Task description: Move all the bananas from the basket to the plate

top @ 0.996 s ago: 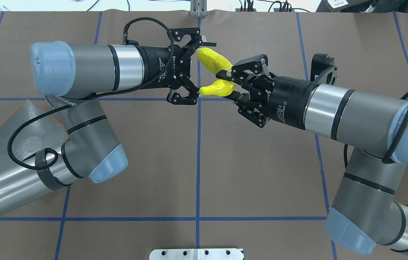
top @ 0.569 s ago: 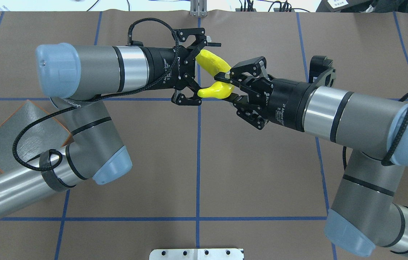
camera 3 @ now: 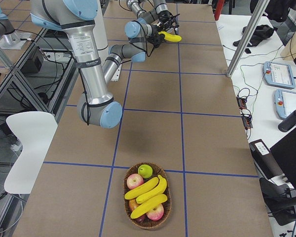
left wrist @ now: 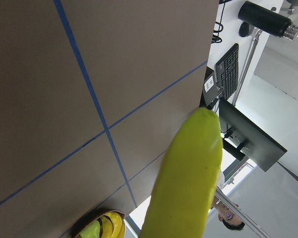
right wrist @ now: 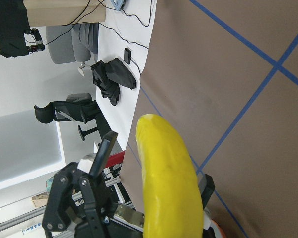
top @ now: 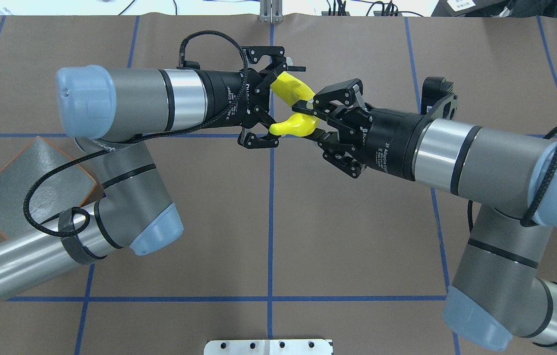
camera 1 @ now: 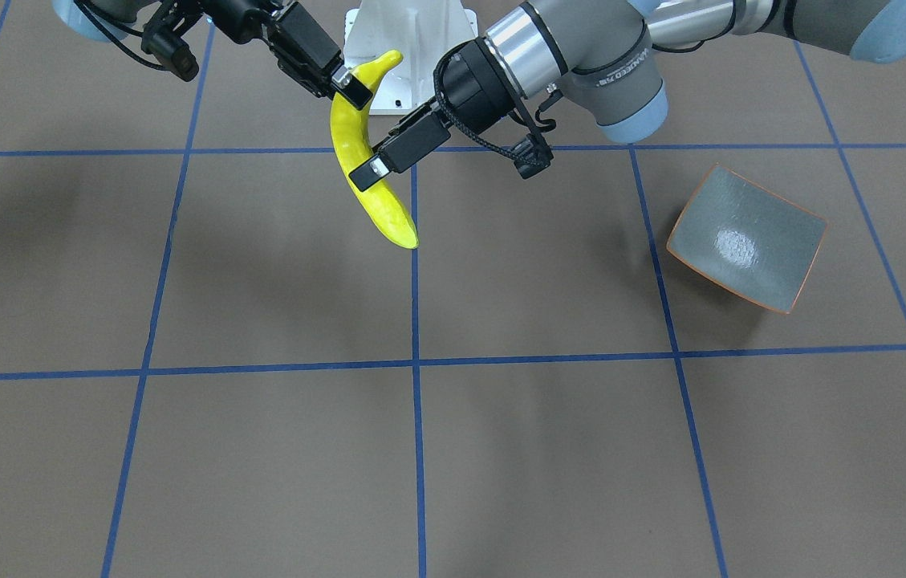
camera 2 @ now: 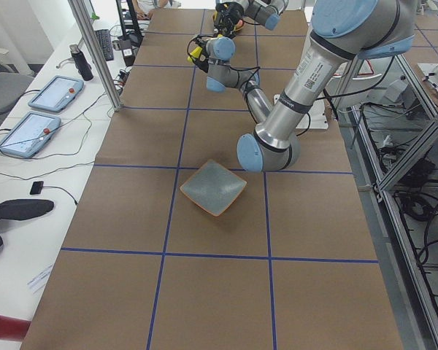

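**Bench** (top: pixel 357 236): brown cover with a blue taped grid. Bearings are read on the overhead view, with 12 o'clock away from the robot.

**Arms:** the left arm (top: pixel 125 106) and right arm (top: pixel 480 153) both reach to 12 o'clock of the central grid cross and meet there above the surface.

**Basket** (camera 3: pixel 169 197): stands at the far 3 o'clock end, outside the overhead view. It holds three bananas (camera 3: pixel 147 195) among apples (camera 3: pixel 134 180).

**Plate** (camera 1: pixel 745 238): sits at 8 o'clock, empty, partly under the left arm in the overhead view.

**Banana** (camera 1: pixel 388 217): one only, airborne at the meeting point and clear of the bench.

**Right tool** (top: pixel 308 120): clamped on the banana near one end.

**Left tool** (top: pixel 278 93): jaws spread and straddling the banana at about mid-length. One finger (camera 1: pixel 376 164) lies against or just beside the skin; contact cannot be confirmed.

**Assessment:** the step in hand appears to be a hand-over from right to left, with none of the four bananas yet on the plate.

**Recommended practice:**
- Close the left tool squarely across the thick mid-section, clear of the right tool's fingers.
- Confirm a firm hold before the right tool lets go.
- Have the right tool open fully and back straight out toward 3 o'clock.
- Expect the smooth, curved skin to swivel or slip under an off-centre pinch.
- Carry the banana low to 8 o'clock and set it down on the plate instead of dropping it.
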Controlling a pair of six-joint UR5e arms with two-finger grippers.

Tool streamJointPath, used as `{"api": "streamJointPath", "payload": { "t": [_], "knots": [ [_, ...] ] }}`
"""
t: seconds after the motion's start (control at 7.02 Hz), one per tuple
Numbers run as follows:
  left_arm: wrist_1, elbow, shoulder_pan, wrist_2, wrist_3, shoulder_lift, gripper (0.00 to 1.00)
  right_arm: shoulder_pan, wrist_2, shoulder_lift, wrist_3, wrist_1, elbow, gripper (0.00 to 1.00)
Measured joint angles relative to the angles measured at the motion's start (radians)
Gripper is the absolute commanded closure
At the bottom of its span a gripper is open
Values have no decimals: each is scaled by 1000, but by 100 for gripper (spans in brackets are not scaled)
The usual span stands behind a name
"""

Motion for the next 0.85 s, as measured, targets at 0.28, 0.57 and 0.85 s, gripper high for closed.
{"api": "streamJointPath", "payload": {
  "t": [0.28, 0.57, 0.85],
  "knots": [
    [-6, 1, 2, 0, 2, 1, 100, 0, 5, -1, -2, 0, 0, 100],
    [-10, -1, 8, 9, 3, 7, 100, 0, 9, -2, -7, 0, 1, 0],
    [-16, -4, 11, 12, 6, 10, 100, 1, 12, -6, -15, 0, 3, 0]
  ]
}}
